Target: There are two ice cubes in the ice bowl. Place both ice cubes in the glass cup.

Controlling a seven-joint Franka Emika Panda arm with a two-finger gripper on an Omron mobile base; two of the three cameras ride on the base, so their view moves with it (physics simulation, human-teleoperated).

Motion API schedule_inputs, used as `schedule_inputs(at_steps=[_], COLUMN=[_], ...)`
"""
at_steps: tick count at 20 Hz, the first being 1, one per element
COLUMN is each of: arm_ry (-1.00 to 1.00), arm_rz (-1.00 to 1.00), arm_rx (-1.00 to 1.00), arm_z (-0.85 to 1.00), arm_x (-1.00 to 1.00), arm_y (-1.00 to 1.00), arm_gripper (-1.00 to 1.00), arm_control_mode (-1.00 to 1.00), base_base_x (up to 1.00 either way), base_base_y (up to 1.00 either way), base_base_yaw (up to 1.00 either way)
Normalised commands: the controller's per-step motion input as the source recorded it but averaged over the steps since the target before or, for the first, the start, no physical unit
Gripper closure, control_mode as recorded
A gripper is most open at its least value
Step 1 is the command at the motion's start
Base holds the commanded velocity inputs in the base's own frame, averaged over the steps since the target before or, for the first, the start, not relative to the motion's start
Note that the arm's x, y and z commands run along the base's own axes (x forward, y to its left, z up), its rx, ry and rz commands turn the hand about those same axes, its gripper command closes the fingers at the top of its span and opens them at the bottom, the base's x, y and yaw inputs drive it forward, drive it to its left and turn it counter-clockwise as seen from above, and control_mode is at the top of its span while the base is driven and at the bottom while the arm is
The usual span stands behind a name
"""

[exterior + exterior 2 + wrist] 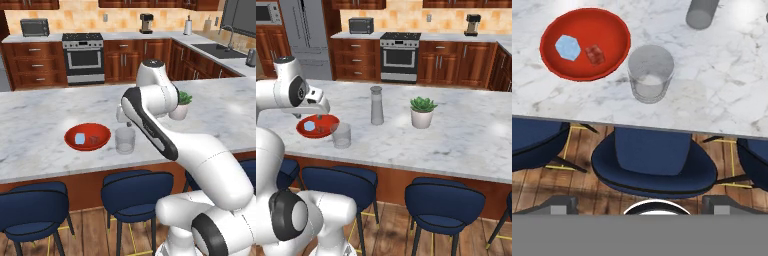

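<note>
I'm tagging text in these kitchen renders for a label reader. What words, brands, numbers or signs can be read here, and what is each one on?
No readable text in any view.
Red bowl: plain, no marking.
Glass cup: clear, no label.
Grey shaker: no label.
Microwave and oven: any panel markings are too small and blurred to read.

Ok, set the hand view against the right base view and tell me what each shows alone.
Hand view alone: both ice cubes told apart in the ice bowl, a pale blue one and a dark red one, seen from above. Right base view alone: the potted plant, the stove and the whole grey shaker. Both share the bowl, the glass cup beside it, and the blue stools.
</note>
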Motion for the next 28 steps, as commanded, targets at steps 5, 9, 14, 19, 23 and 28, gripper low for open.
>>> schedule_inputs(at_steps=[5,9,14,19,23,28], arm_ry=[0.01,0.00,0.00,0.00,0.00,0.00], arm_rz=[0.00,0.00,0.00,0.00,0.00,0.00], arm_rx=[-0.01,0.00,0.00,0.01,0.04,0.04], arm_z=[0.00,0.00,0.00,-0.02,-0.05,-0.04], arm_x=[0.00,0.07,0.10,0.04,0.10,0.25], arm_y=[0.00,0.00,0.00,0.00,0.09,0.40], arm_gripper=[-1.00,-1.00,-1.00,-1.00,-1.00,-1.00], arm_control_mode=[-1.00,-1.00,-1.00,-1.00,-1.00,-1.00], base_base_x=[0.00,0.00,0.00,0.00,0.00,0.00], base_base_y=[0.00,0.00,0.00,0.00,0.00,0.00], base_base_yaw=[0.00,0.00,0.00,0.00,0.00,0.00])
